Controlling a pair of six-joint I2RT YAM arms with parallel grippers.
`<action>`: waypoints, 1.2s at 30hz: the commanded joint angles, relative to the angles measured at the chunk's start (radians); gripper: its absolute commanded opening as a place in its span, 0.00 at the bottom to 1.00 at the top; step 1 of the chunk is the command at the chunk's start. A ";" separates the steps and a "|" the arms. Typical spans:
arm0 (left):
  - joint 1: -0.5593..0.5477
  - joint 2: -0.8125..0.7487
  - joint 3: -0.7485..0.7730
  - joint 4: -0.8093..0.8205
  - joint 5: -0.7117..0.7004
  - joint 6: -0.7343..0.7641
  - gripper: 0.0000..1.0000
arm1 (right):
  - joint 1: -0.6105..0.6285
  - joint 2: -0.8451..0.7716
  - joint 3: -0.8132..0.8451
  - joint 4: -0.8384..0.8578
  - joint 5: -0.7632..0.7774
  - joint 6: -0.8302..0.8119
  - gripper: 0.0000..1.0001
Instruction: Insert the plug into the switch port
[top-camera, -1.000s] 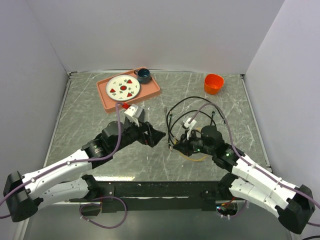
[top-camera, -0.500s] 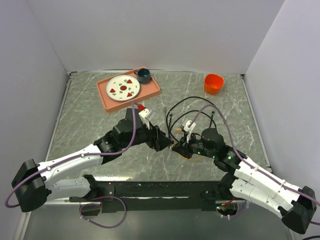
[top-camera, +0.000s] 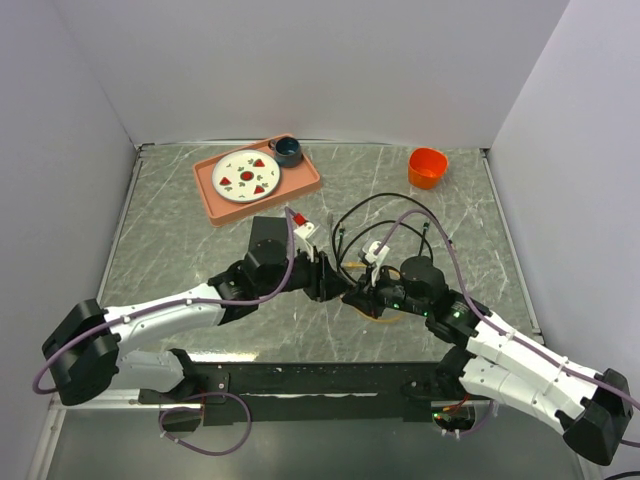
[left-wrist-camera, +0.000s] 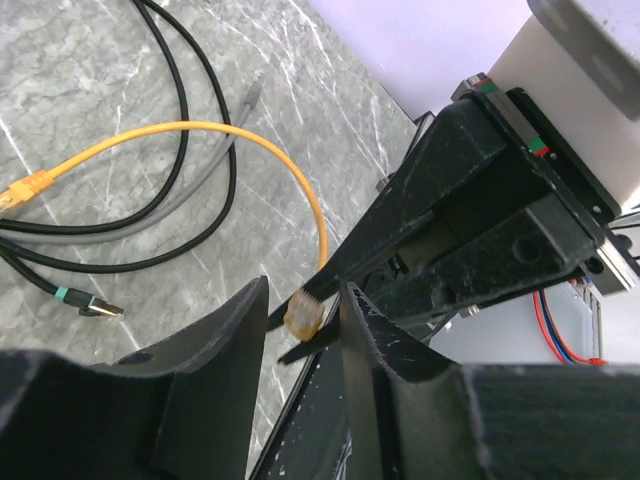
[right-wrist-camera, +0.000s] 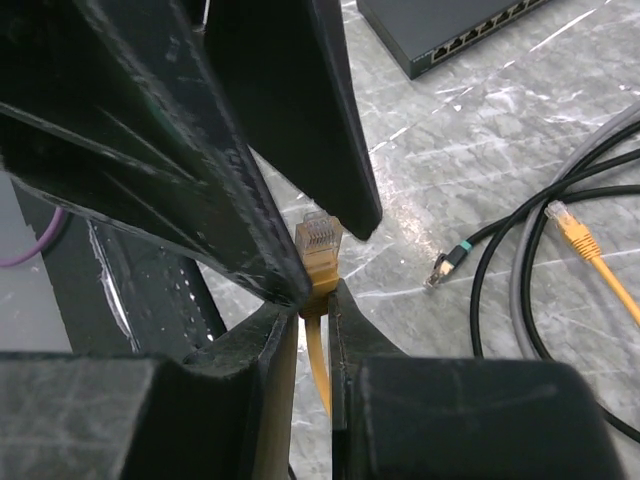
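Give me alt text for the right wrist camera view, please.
The right claw holds the plug by its orange boot, flanked by black fingers of the left claw. The switch lies beyond on the marble table, loose cables to the right.

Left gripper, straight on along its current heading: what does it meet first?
The left gripper meets the orange plug first: it sits between the open jaws, clamped in the right gripper. That gripper's body lies right behind, though depth is unclear.
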 joint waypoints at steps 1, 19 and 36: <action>-0.024 0.027 0.037 0.068 0.017 -0.011 0.41 | 0.011 0.012 0.016 0.061 -0.016 0.010 0.00; -0.031 -0.373 -0.140 0.008 -0.211 0.173 0.85 | 0.011 -0.172 -0.033 0.023 -0.221 -0.129 0.00; -0.031 -0.367 -0.085 0.056 0.428 0.327 0.79 | 0.009 -0.138 0.090 0.081 -0.875 -0.122 0.00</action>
